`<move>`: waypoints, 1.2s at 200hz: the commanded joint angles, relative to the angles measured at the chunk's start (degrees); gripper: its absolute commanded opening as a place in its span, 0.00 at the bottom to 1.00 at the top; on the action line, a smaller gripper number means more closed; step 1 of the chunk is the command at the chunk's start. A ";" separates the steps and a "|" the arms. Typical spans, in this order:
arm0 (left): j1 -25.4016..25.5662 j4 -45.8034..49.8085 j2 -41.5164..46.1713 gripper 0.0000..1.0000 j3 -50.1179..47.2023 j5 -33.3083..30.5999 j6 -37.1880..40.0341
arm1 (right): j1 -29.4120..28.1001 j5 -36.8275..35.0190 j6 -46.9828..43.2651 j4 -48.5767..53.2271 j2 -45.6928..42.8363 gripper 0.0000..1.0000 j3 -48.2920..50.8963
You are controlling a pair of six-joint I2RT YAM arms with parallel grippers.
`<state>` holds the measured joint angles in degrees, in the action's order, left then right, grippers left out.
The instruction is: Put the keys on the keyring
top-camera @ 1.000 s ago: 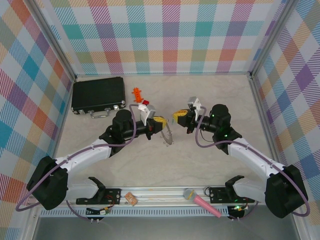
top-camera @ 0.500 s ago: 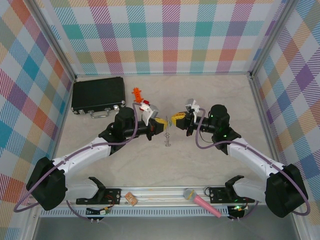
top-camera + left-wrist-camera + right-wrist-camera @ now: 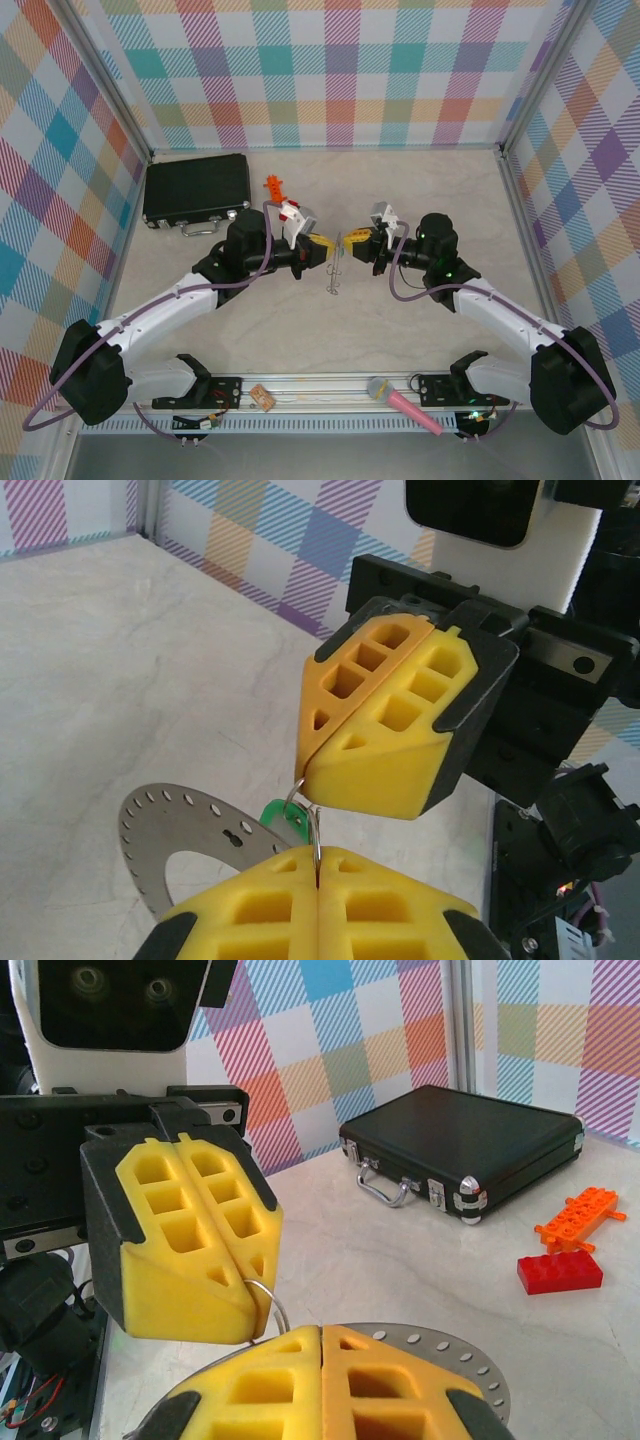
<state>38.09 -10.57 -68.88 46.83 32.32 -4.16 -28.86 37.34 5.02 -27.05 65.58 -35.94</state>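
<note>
My left gripper (image 3: pixel 322 246) and right gripper (image 3: pixel 352 240) meet tip to tip above the table's middle. Both are shut on one small wire loop (image 3: pixel 316 830), the left gripper (image 3: pixel 318 865) from below and the right gripper (image 3: pixel 312 780) from above in the left wrist view. A green-headed key (image 3: pixel 283 815) hangs at that loop. The keyring (image 3: pixel 160 830), a flat grey ring with small holes round its rim, hangs just behind them and looks edge-on from above, keyring (image 3: pixel 335 275). In the right wrist view the keyring (image 3: pixel 450 1350) shows behind my right gripper (image 3: pixel 322 1335), and the wire loop (image 3: pixel 268 1300) curves up into the left gripper's fingers (image 3: pixel 190 1250).
A black case (image 3: pixel 196 190) lies at the back left, with an orange toy piece (image 3: pixel 273 186) beside it and a red block (image 3: pixel 560 1272) nearby. A pink microphone (image 3: pixel 405 405) rests on the front rail. Checked walls close in three sides.
The two grippers have drawn closer together. The flat ring, seen face-on a second ago, has turned edge-on to the top camera.
</note>
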 commanded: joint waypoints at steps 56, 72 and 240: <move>0.59 3.14 0.46 0.00 3.41 0.89 1.44 | -0.32 1.83 -1.15 -3.96 -1.57 0.00 1.22; 0.59 5.30 -0.13 0.00 4.86 1.27 1.51 | -0.33 2.24 -1.15 -4.36 -1.90 0.00 1.50; 0.59 7.32 -1.17 0.00 6.00 2.17 1.41 | -1.04 4.16 -0.53 -5.17 -0.66 0.00 1.08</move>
<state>38.09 -2.66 -70.02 50.83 32.58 -3.36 -29.41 39.77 5.08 -30.59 64.66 -34.70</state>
